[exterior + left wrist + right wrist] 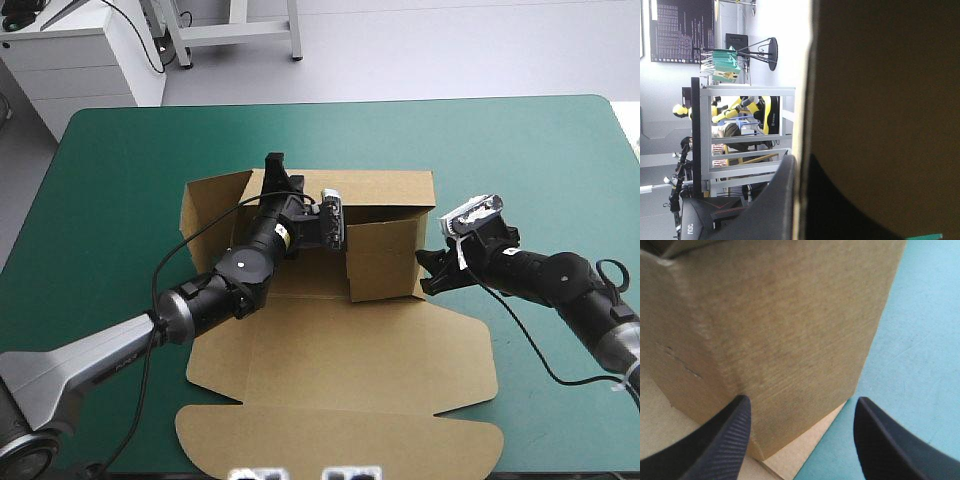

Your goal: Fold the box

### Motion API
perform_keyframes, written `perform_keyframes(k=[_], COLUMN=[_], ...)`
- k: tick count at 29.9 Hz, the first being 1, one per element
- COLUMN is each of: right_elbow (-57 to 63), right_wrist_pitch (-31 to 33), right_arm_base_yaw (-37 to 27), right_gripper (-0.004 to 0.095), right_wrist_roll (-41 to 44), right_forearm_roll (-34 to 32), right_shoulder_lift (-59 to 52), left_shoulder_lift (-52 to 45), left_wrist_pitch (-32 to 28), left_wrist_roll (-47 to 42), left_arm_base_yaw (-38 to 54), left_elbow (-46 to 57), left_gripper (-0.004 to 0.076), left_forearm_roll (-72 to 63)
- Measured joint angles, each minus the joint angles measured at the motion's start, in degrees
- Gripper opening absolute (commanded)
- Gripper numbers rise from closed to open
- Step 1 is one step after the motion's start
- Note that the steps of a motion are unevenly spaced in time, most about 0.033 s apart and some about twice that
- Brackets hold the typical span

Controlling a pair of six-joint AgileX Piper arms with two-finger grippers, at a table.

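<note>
My left claw (801, 162) is clenched on a raised wall of the brown box (340, 350), which sits mid-table (120, 180) with its lid flat toward the near edge. My right claw (801, 402) is spread wide, just at the box's near right corner.

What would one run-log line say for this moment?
box: walls partly raised, lid flat | left gripper: shut on box, far side | right gripper: open, at raised wall's corner
</note>
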Motion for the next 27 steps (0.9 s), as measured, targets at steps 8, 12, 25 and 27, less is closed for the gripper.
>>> perform_keyframes(k=[8,12,25,27], right_elbow=[0.0,0.0,0.0,0.0], right_wrist_pitch=[4.63,5.59,2.85,1.87], right_arm_base_yaw=[0.05,0.05,0.05,0.05], right_gripper=[0.0594,0.0593,0.064,0.064], right_wrist_roll=[-2.86,-2.86,-2.59,-2.59], right_forearm_roll=[2.99,3.03,3.24,3.24], right_shoulder_lift=[-0.23,-1.13,-1.51,-1.51], left_shoulder_lift=[0.0,0.0,0.0,0.0], left_wrist_pitch=[-0.22,-0.22,-0.34,-0.4], left_wrist_roll=[0.05,0.05,0.05,0.05], left_arm_base_yaw=[0.0,0.0,0.0,0.0], left_elbow=[0.0,0.0,0.0,0.0], left_gripper=[-0.0006,-0.0006,-0.0006,-0.0006], left_forearm_roll=[0.12,0.12,0.12,0.12])
